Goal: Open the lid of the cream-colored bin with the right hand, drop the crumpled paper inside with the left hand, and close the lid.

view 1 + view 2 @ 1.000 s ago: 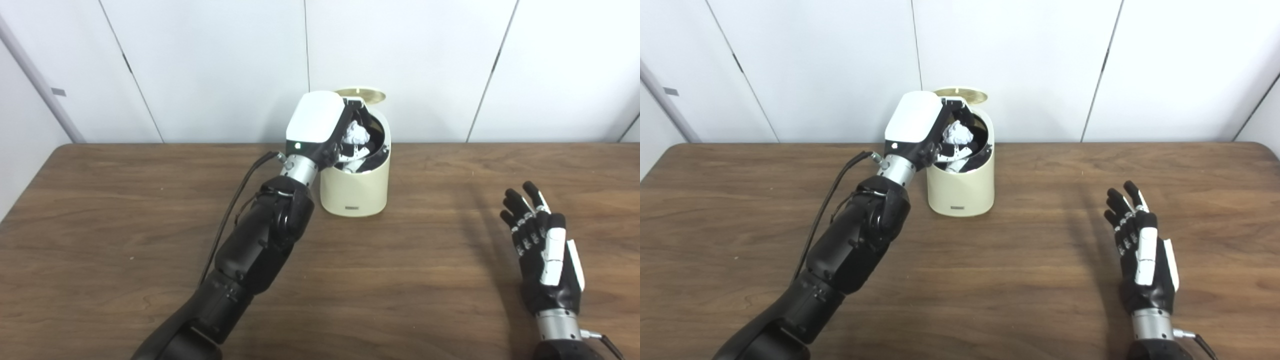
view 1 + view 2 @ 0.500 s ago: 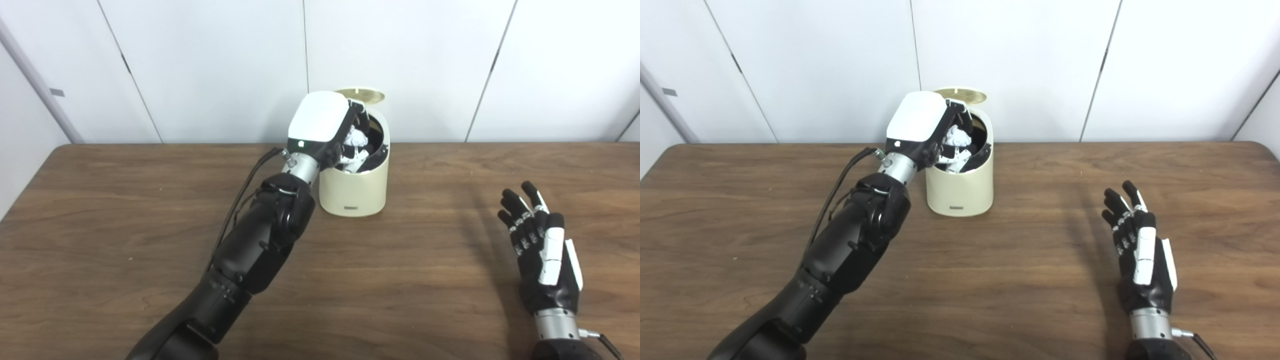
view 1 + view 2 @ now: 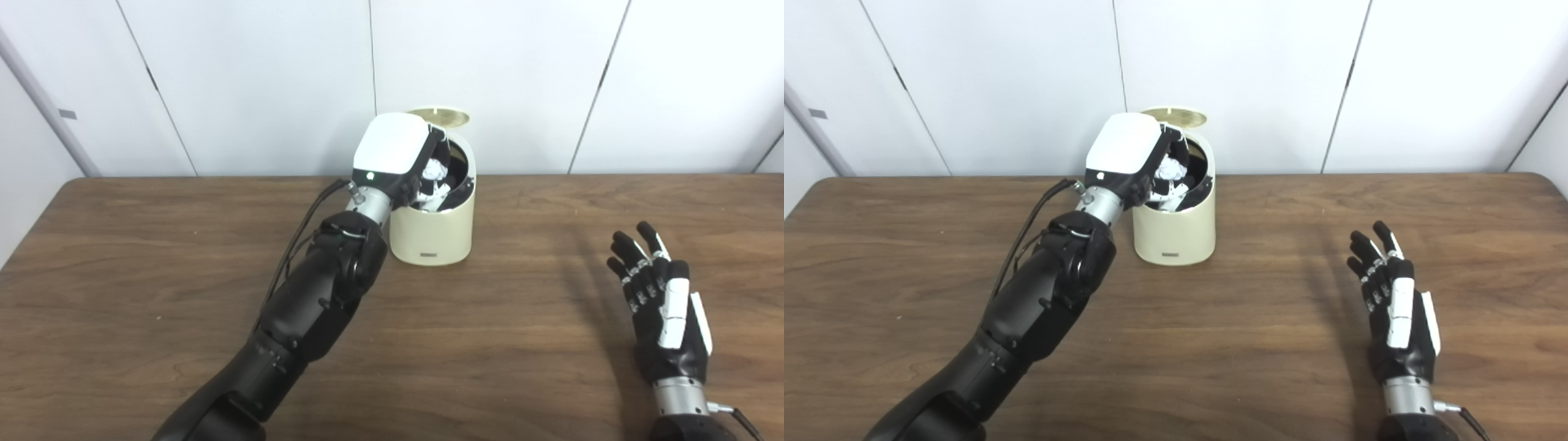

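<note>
The cream-colored bin (image 3: pixel 435 233) stands at the far middle of the table, its round lid (image 3: pixel 438 116) tipped up at the back. My left hand (image 3: pixel 395 153) is over the bin's mouth, fingers curled down into it and shut on the white crumpled paper (image 3: pixel 435 169), which shows just inside the rim. My right hand (image 3: pixel 661 306) rests low over the table at the right, fingers apart and holding nothing, well away from the bin.
The wooden table (image 3: pixel 153 269) runs to a white panelled wall (image 3: pixel 257 79) right behind the bin. A black cable (image 3: pixel 300 229) loops off the left wrist.
The left hand has sunk slightly deeper into the bin's mouth with the paper. The view has shifted a little. The right hand has barely moved.
</note>
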